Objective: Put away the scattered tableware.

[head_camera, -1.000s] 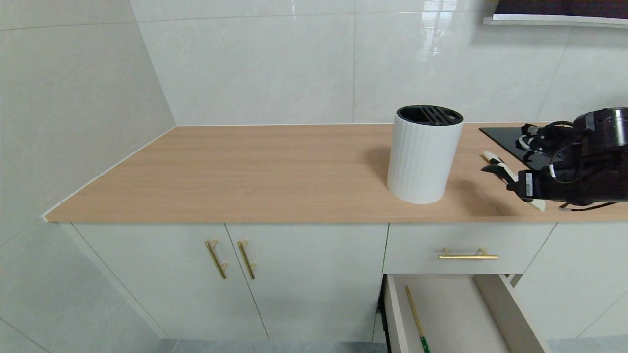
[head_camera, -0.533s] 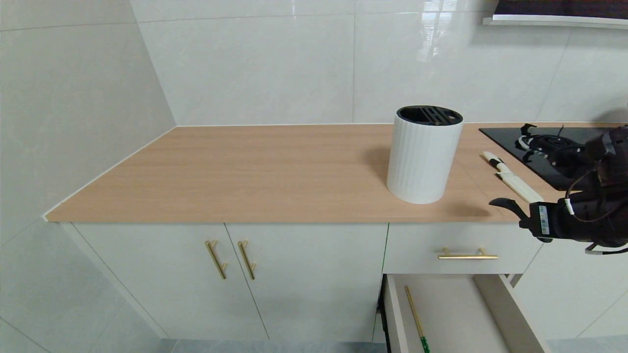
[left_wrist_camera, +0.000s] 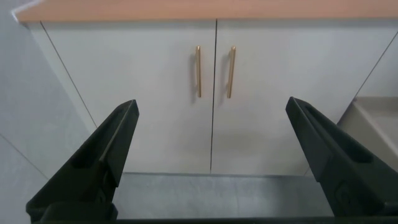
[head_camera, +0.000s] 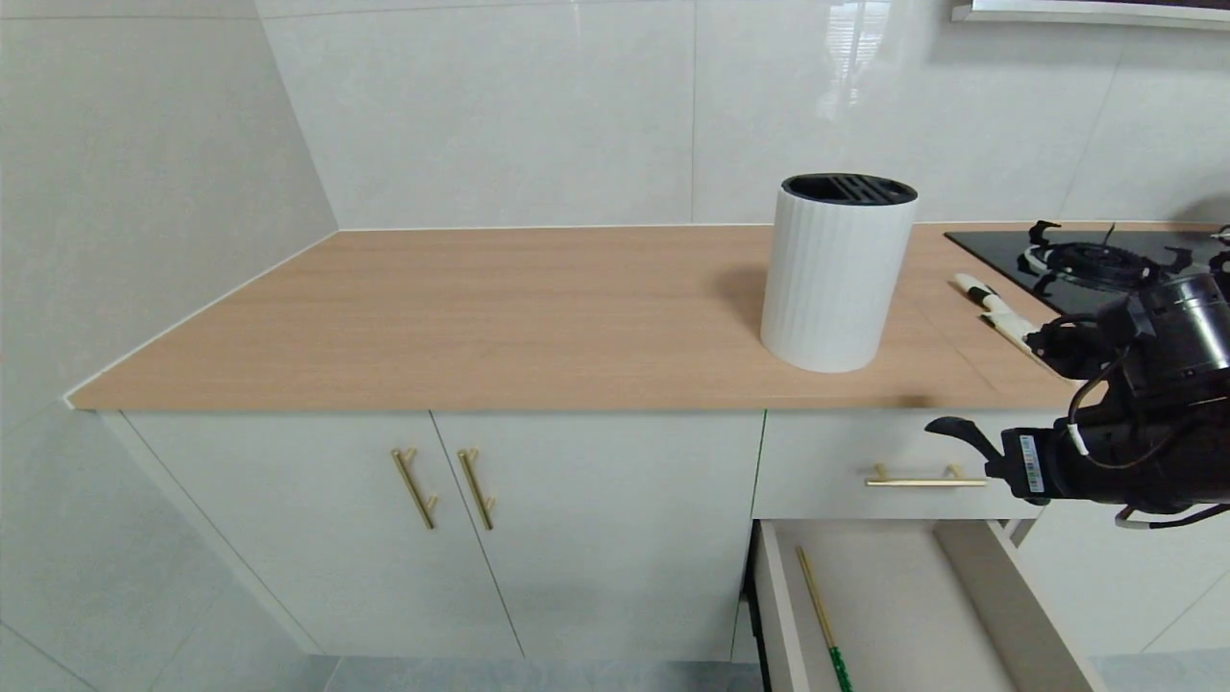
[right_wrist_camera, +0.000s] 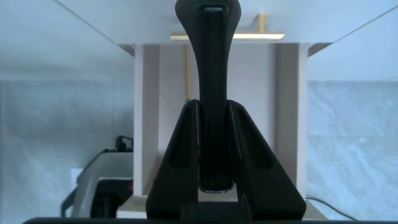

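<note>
No legible text or numbers

- Home kitchen, by the look of it.
- Wood-look counter (head_camera: 480,308) runs left to right along a white tiled wall (head_camera: 500,115).
- Gas hob (head_camera: 1095,259) w/ black pan supports, set into the counter at far right.
- Below: white cupboard doors (head_camera: 317,519) w/ gold bar handles. Drawer (head_camera: 894,605) open at near right, chopsticks (head_camera: 819,610) inside.
- On the counter: white ribbed knife block (head_camera: 836,274) w/ slotted black top, knife (head_camera: 999,315) just right of it.
</note>
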